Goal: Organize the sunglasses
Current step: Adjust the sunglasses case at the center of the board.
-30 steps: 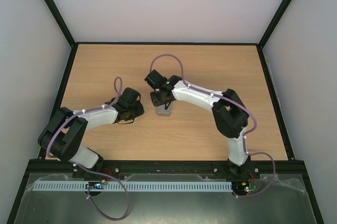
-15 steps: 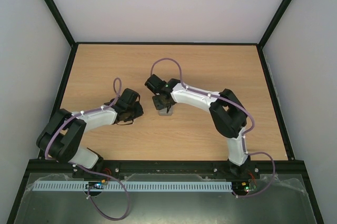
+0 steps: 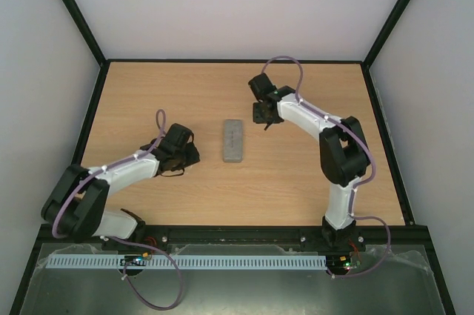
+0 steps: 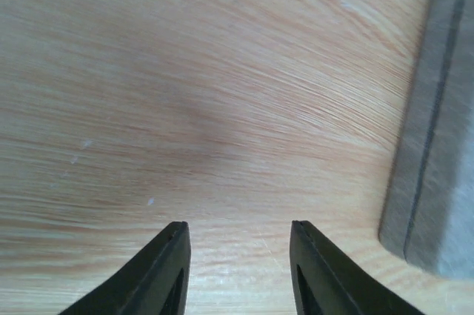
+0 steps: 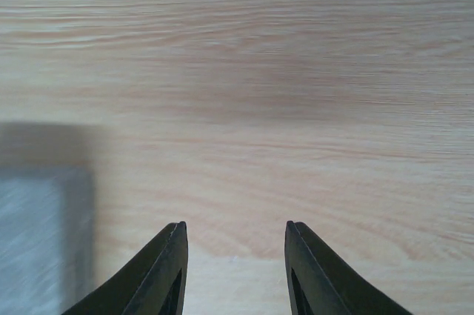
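The left gripper [image 4: 238, 230] has its jaws apart with only bare wood between them, and so does the right gripper [image 5: 235, 227]; neither holds anything. The grey rectangular fabric case [image 3: 233, 141] lies flat on the light wooden table [image 3: 148, 93], just to the right of the left gripper's fingers and off to the lower left of the right gripper's. The sunglasses show in no view. Most likely they sit inside the case, though nothing here confirms it.

The chief risk is that the case is not fully shut. Its seam shows as a thin dark line in the left wrist view, and whether it is latched cannot be told. A sideways sweep of the left gripper towards its right could catch the case's edge, sliding it or springing it open.
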You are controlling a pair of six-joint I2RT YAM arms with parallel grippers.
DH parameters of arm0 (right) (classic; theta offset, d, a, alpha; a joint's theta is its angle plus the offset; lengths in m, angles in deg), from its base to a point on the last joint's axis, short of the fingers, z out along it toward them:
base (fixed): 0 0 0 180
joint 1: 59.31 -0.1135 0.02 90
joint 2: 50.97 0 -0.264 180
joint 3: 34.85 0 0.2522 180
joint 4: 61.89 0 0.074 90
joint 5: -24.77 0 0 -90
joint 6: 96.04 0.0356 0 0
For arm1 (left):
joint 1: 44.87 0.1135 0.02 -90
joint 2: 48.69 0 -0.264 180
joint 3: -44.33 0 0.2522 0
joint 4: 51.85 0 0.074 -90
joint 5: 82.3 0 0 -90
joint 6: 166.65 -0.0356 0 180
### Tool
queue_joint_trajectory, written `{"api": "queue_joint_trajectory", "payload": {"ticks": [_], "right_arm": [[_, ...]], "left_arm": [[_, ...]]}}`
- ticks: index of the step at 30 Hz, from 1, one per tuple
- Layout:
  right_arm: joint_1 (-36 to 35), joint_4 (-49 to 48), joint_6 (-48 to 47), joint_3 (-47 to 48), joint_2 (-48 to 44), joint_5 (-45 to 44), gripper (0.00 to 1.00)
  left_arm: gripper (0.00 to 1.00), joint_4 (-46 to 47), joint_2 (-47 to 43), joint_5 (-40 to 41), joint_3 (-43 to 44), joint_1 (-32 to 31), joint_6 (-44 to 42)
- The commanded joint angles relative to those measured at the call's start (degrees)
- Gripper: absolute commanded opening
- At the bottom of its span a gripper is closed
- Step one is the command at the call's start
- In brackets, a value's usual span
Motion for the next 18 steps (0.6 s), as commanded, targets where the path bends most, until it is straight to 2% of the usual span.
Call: {"api": "queue_joint_trajectory", "payload": {"ticks": [1, 4, 8, 12, 18], "right_arm": [[3.03, -0.98, 0.03, 2.08, 5.89, 0.18, 0.37], [3.59, -0.67, 0.4, 7.04, 10.65, 1.99, 0.37], [2.73, -0.71, 0.67, 12.93, 15.52, 6.22, 0.37], [-1.15, 1.6, -0.68, 18.75, 19.69, 7.9, 0.36], [-8.08, 0.13, -2.27, 16.67, 19.83, 10.08, 0.36]], "left_arm": [[0.46, -3.2, -6.11, -0.6, -1.09, 0.14, -1.81], [0.52, -2.98, -7.67, -1.86, -2.23, -0.14, -2.29], [0.53, -3.26, -7.93, -1.2, -3.28, -0.82, -1.93], [0.51, -2.66, -7.51, -1.11, -4.37, -0.87, -1.61], [0.5, -2.72, -7.55, -0.85, -4.97, -0.87, -1.34]]}}
